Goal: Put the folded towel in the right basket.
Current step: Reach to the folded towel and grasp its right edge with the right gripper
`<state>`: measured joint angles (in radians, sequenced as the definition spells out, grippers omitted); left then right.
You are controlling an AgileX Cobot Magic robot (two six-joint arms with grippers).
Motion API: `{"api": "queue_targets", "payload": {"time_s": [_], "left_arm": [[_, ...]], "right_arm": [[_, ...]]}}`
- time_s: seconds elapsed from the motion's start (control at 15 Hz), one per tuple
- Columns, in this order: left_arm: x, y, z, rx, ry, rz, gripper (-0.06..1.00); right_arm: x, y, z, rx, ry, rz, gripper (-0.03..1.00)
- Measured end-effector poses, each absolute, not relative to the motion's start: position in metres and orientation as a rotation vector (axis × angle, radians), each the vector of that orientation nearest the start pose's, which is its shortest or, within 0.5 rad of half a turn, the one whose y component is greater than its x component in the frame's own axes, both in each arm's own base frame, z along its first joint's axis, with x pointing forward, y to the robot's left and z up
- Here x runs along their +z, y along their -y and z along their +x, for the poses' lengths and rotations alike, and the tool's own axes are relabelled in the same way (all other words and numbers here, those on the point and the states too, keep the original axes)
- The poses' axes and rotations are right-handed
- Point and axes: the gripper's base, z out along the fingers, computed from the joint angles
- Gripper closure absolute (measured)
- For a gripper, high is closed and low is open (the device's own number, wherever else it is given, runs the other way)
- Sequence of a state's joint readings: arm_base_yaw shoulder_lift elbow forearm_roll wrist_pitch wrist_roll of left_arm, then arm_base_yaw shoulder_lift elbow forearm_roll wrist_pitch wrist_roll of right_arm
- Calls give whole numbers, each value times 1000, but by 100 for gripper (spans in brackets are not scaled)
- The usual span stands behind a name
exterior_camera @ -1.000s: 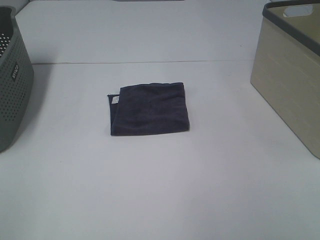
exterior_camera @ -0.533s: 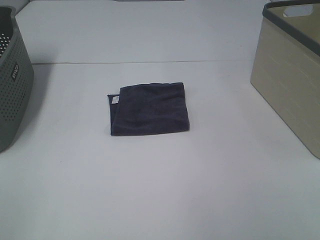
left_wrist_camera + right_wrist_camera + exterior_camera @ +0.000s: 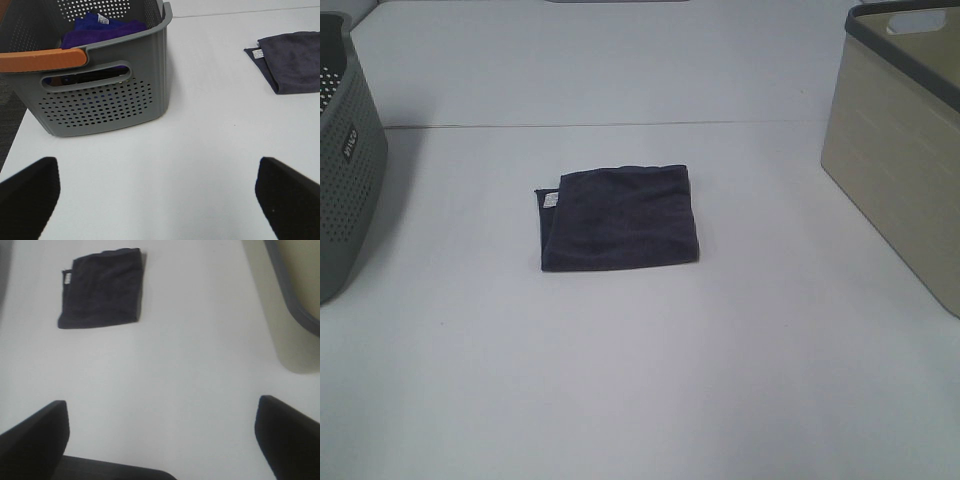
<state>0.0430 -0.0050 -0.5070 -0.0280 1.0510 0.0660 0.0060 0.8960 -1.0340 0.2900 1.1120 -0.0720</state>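
A dark grey folded towel lies flat on the white table, near the middle. It also shows in the left wrist view and the right wrist view. The right basket is beige with a dark grey rim, at the table's right edge; its wall shows in the right wrist view. My left gripper is open and empty, its fingers wide apart, well away from the towel. My right gripper is open and empty too. Neither arm shows in the exterior high view.
A grey perforated basket stands at the table's left edge. In the left wrist view it has an orange handle and holds purple and blue towels. A seam crosses the table behind the towel.
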Motion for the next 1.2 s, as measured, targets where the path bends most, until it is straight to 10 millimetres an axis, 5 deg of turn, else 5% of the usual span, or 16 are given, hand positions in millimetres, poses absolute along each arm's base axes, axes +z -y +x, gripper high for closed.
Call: {"api": "queue_targets", "payload": {"time_s": [0.2,0.27,0.47,0.53,0.6,0.93,1.2], "left_arm": [[280,2,-6,36,-2022,25,-5],[280,2,-6,36,-2022,25,-5],[280,2,-6,36,-2022,25,-5],[280,2,-6,36,-2022,25,-5],[280,2,-6,36,-2022,25,-5],[280,2,-6,36,-2022,25,-5],[280,2,-6,36,-2022,25,-5]], "right_arm": [[375,-43,237,603,-2474,-146,0],[369,-48,252,643,-2478,-156,0],[307,-97,340,745,-2569,-219,0],[275,-114,367,773,-2633,-233,0],[223,-135,410,822,-2709,-238,0],[135,-147,462,841,-2811,-188,0],[100,-149,473,839,-2844,-142,1]]}}
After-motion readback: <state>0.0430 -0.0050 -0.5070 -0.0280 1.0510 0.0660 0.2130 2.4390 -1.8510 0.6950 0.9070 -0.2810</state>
